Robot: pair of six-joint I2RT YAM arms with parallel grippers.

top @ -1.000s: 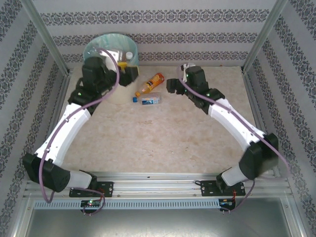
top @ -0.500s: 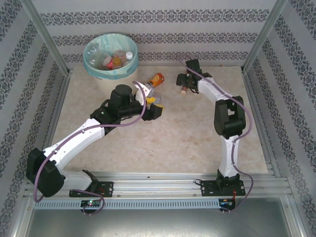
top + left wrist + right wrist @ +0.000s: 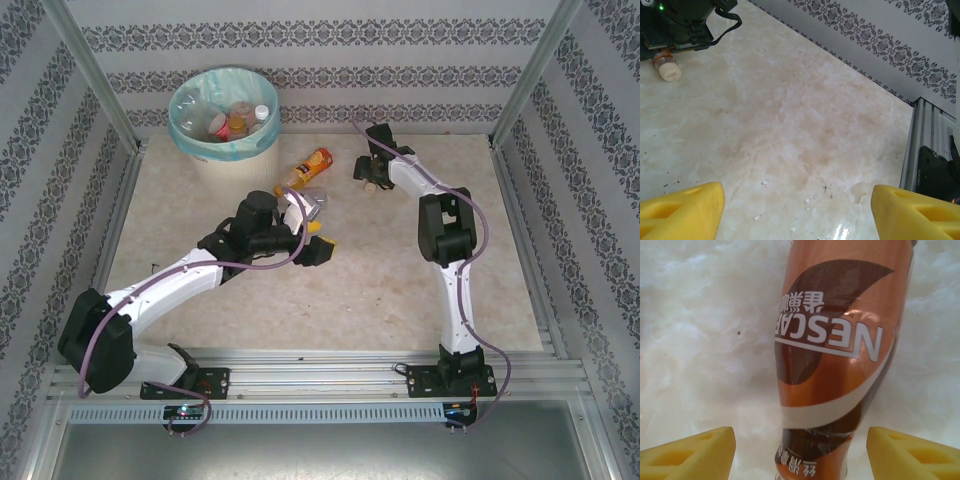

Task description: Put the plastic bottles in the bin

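The left gripper [image 3: 320,236] hovers over the table [image 3: 350,300], nearer than the bin [image 3: 225,168] and to its right. Its wrist camera shows the yellow fingertips [image 3: 682,210] spread wide with only bare table between them, which the overhead view leaves unclear.

Just behind it, towards the bin, lies what looks like a clear bottle [image 3: 313,202], partly hidden by the arm. Farther on, an orange bottle [image 3: 310,166] lies on its side just right of the bin's base.

Right of the bin, well past the orange bottle, the right gripper [image 3: 368,180] points down at the table. From above only a cream cap [image 3: 369,186] shows beneath it. The right wrist camera shows a brown bottle [image 3: 835,340] lying between the wide-apart fingertips [image 3: 687,455], with a gap on each side. The left wrist view catches that cap from across the table.

At the far left corner stands the bin, with several bottles [image 3: 235,120] inside.
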